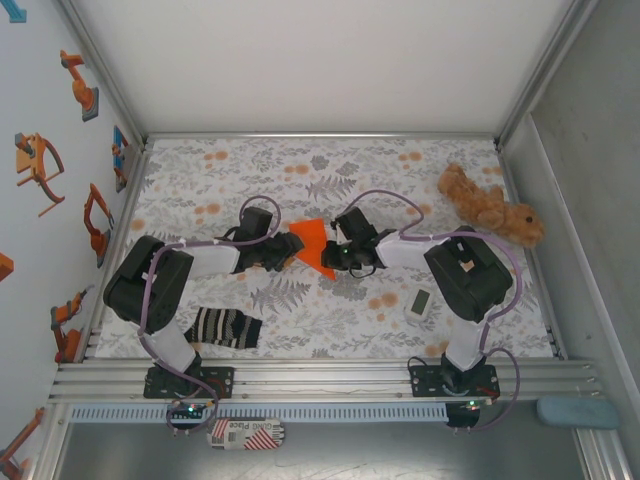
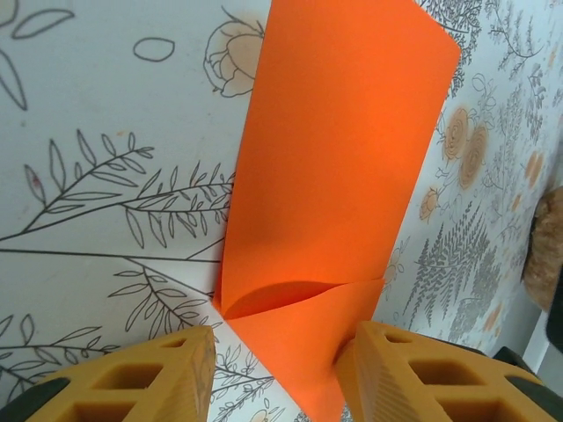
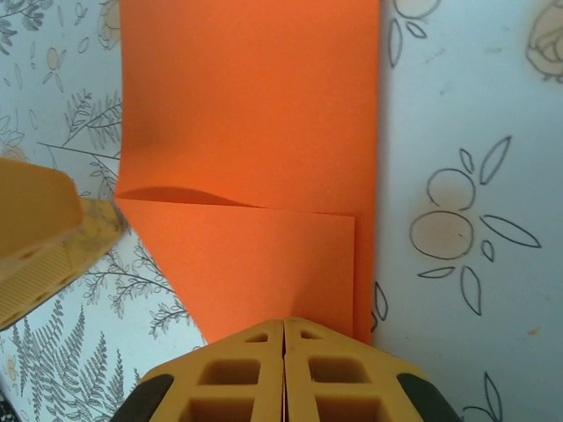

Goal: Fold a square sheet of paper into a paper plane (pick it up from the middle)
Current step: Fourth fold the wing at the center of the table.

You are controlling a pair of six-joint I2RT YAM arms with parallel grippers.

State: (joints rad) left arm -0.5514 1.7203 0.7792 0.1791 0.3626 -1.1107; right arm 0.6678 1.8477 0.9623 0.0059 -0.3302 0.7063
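Two arms of mine meet over the middle of the flowered table (image 1: 400, 180) in the overhead view, my left gripper (image 1: 285, 252) and my right gripper (image 1: 333, 256) facing each other with the orange sheet of paper (image 1: 312, 243) lying between them. A striped sock (image 1: 225, 327) lies near my left base, a brown plush toy (image 1: 490, 207) sits at the far right, and a small white device (image 1: 420, 302) rests beside my right arm. From my left wrist, the sheet of paper (image 2: 339, 149) lies on the cloth with one layer folded over another, the upper flap bowing up a little at its loose edge. My left gripper (image 2: 280, 338) is parted, a finger on either side of the sheet's near corner, the right-hand finger (image 2: 413, 374) touching the paper's edge without squeezing it. From my right wrist, the sheet of paper (image 3: 251, 114) runs away from me, its lower layer reaching right up to my right gripper (image 3: 283, 327), whose two fingers are pressed tight together. Whether they pinch the paper's edge or merely bear down on it, I cannot tell. One finger (image 3: 35, 233) of my left gripper shows just beside the sheet's left edge.
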